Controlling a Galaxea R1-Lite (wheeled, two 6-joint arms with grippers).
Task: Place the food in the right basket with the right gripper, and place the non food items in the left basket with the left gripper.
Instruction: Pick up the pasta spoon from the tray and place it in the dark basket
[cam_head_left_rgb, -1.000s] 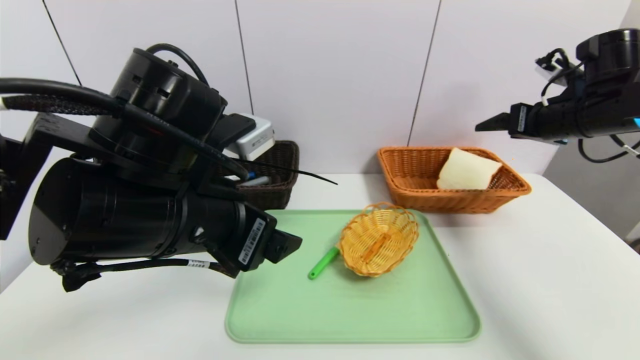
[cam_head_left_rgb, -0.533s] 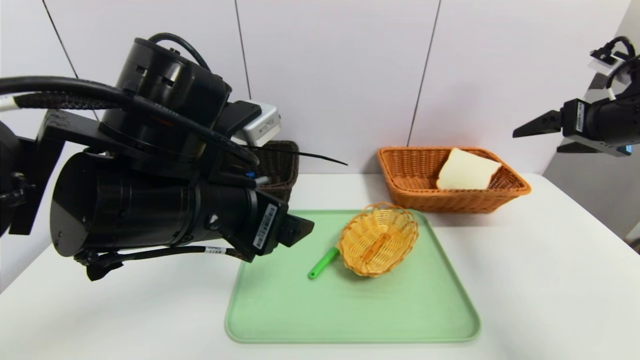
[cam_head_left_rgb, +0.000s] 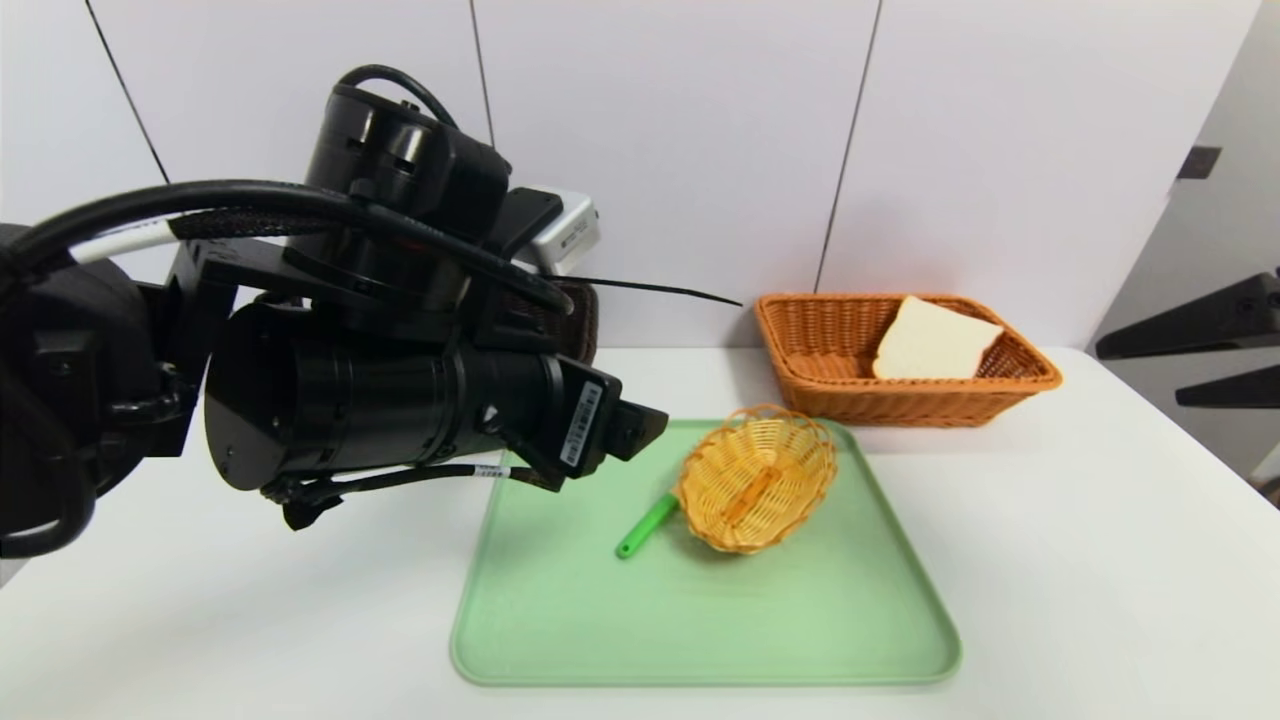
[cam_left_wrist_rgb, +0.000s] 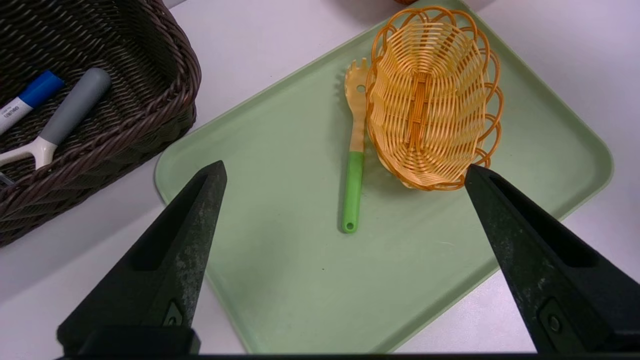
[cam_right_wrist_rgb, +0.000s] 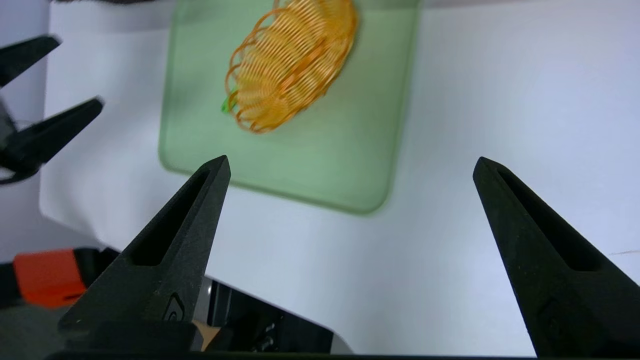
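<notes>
And there was my left gripper (cam_left_wrist_rgb: 345, 165), jaws spread wide above the green tray (cam_left_wrist_rgb: 280, 280), nothing between them, nothing touched! Right below lay the green-handled wooden fork (cam_left_wrist_rgb: 353, 192), close alongside the small wicker basket (cam_left_wrist_rgb: 425, 100); whether they touched, I couldn't tell. That was the danger, I judged: with the jaws so wide, one finger could come down on the lacy rim, shove the little basket or drag both together. A grab too near the handle's end could let the pronged end swing, too, and catch the dark basket's rim (cam_left_wrist_rgb: 187, 65) on the way in. Inside that one, the blue-capped marker (cam_left_wrist_rgb: 30, 100) and a grey-handled tool (cam_left_wrist_rgb: 75, 107) could snag a badly laid fork. Over on the right, the bread (cam_head_left_rgb: 935, 342) sat in the orange-brown basket (cam_head_left_rgb: 880, 405), and my right gripper (cam_right_wrist_rgb: 352, 159) hung beyond the tray, spread and holding nothing
</notes>
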